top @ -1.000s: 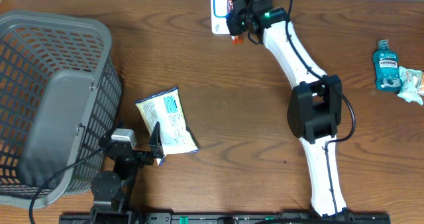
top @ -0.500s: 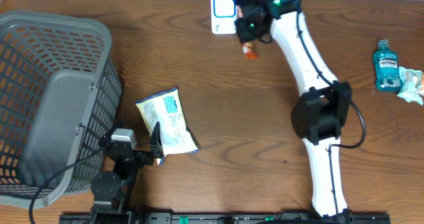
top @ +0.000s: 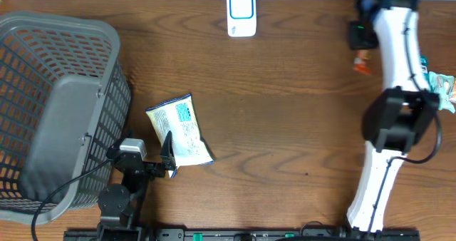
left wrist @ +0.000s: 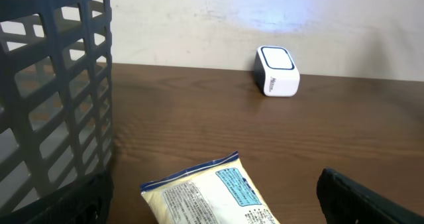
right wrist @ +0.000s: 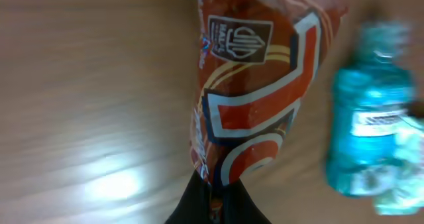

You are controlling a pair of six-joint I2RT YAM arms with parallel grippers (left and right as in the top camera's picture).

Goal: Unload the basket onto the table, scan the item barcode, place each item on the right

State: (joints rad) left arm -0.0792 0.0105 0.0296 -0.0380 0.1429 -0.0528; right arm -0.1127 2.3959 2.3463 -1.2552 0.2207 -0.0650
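Dark brown wooden table (top: 285,127) fills the overhead view, with a pale wall along its far edge. One large grey plastic lattice basket (top: 57,113) stands at the left end, probably there to take finished goods. Two arms work the table. The white right arm (top: 399,70) reaches to the far right corner, and the black left arm sits low at the near edge between the basket and a flat white-and-blue printed snack pouch (top: 178,130). The left gripper (top: 140,157) has its jaws spread wide with nothing between them, and the pouch lies just beside one finger, so it looks parked in waiting. One small white box scanner with a blue-rimmed face (top: 241,13) stands upright at the far edge, its face turned toward the table so that a label can be shown to it. Four goods can be counted: the pouch, a teal plastic mouthwash bottle (right wrist: 368,111) lying flat, a pale wrapped packet (top: 443,91) touching it, and an orange-red glossy foil packet (right wrist: 252,85). The right gripper (right wrist: 213,201) is clenched on one end of that foil packet, likely so that its printed sides hang free. It hangs near the bottle, well apart from the scanner, and no barcode shows on the side in view.
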